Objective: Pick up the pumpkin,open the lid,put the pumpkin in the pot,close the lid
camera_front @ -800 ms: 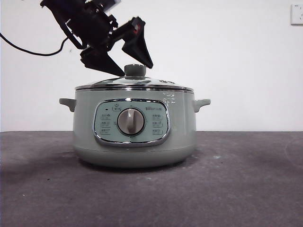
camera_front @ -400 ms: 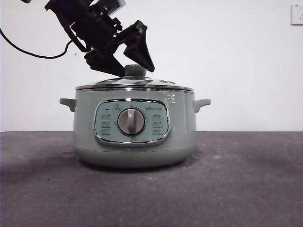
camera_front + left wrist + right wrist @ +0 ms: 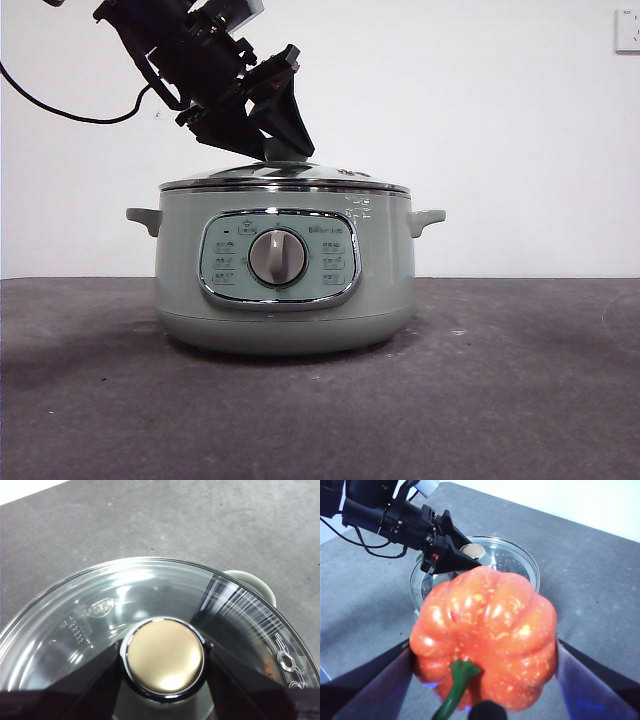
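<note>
The pale green pot [image 3: 285, 290] stands on the table with the glass lid [image 3: 340, 178] closed on it. My left gripper [image 3: 277, 150] comes down from the upper left, and its black jaws are shut on the lid's knob [image 3: 164, 657], one on each side. In the right wrist view my right gripper [image 3: 485, 672] is shut on the orange pumpkin [image 3: 485, 630] and holds it high above the table, with the lid [image 3: 517, 562] and the left gripper [image 3: 454, 555] below it. The right gripper is out of the front view.
The dark grey table [image 3: 500, 400] stretches around the pot. A side handle of the pot [image 3: 250, 582] shows past the lid's rim. A black cable [image 3: 60, 105] hangs at the upper left. A wall socket [image 3: 627, 30] is at the top right.
My left gripper's jaws stood wide open beside the knob, then came down and closed on it. The pot and lid have not moved.
</note>
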